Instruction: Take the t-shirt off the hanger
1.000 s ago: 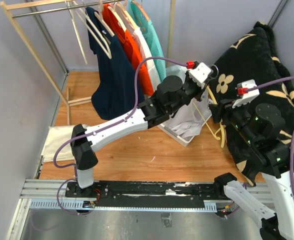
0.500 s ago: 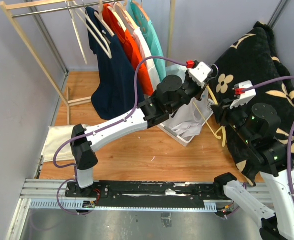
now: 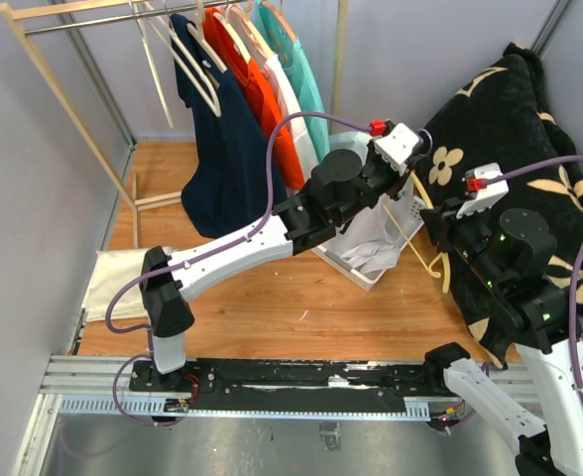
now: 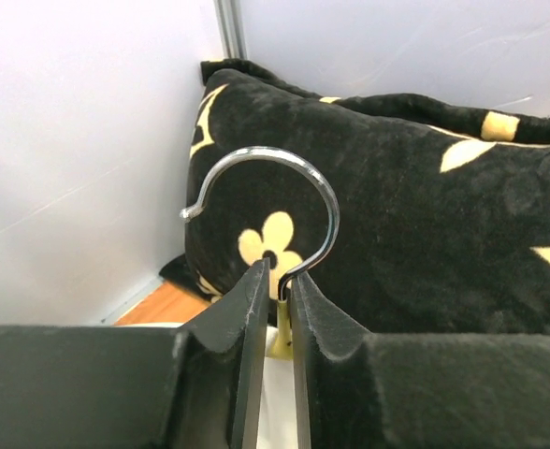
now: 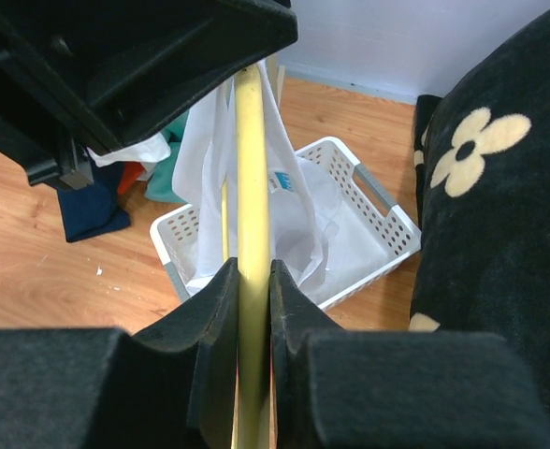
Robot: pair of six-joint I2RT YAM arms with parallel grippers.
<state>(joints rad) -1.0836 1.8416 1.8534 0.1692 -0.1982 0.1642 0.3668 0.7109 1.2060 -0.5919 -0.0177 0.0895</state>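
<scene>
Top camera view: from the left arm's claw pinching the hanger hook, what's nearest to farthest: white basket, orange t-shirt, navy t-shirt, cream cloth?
From the left gripper on the hanger:
1. The white basket, just below it.
2. The orange t-shirt, on the rail, up and left.
3. The navy t-shirt, further left on the rail.
4. The cream cloth, far left by the wall.

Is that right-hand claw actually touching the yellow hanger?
Touching. The right wrist view shows the right gripper closed on the yellow hanger, its jaws pressed against the bar on both sides with no gap.
</scene>
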